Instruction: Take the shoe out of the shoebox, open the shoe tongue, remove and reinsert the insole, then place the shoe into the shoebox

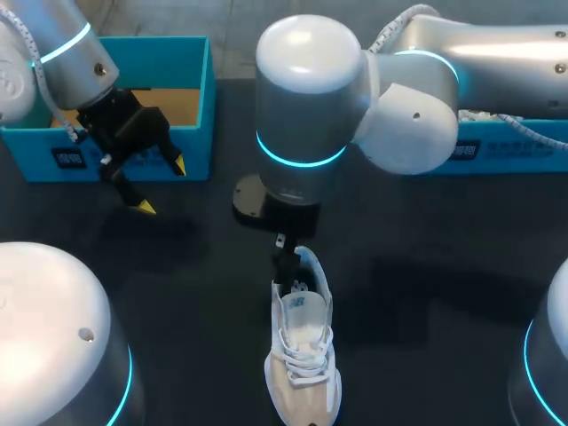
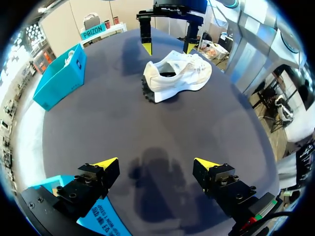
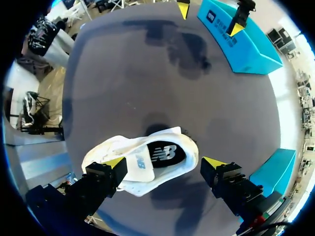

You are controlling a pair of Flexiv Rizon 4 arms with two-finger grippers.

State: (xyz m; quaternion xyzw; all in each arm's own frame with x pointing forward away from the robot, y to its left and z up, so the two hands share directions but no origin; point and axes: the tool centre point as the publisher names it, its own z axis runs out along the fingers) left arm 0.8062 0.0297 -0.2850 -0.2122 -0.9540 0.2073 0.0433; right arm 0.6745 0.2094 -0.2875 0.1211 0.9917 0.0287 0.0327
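1. Dark table (image 1: 426, 293) under both arms; blue shoebox (image 1: 197, 142) at its far left, second blue box (image 1: 497, 146) at far right.
2. We see the white sneaker (image 1: 303, 355) already out of the shoebox, upright on its sole at mid-table, well apart from both boxes, toe toward the robot.
3. We judge the step in hand to be opening the tongue (image 1: 300, 309) or starting on the insole (image 3: 165, 153). The dark insole lies inside the shoe and the laces look done up.
4. Right gripper (image 3: 164, 163) hangs over the heel end, fingers spread wide, one on each side of the collar, holding nothing. One pad overlaps the sneaker's side; we cannot tell if it touches.
5. Next move, we judge, calls for lowering into the opening and narrowing onto the tongue or the insole edge. The sneaker is unpinned and may slide or tip.
6. Left gripper (image 1: 161, 185) sits just in front of the shoebox, wide apart, empty, well apart from the sneaker. We think it could steady the toe.
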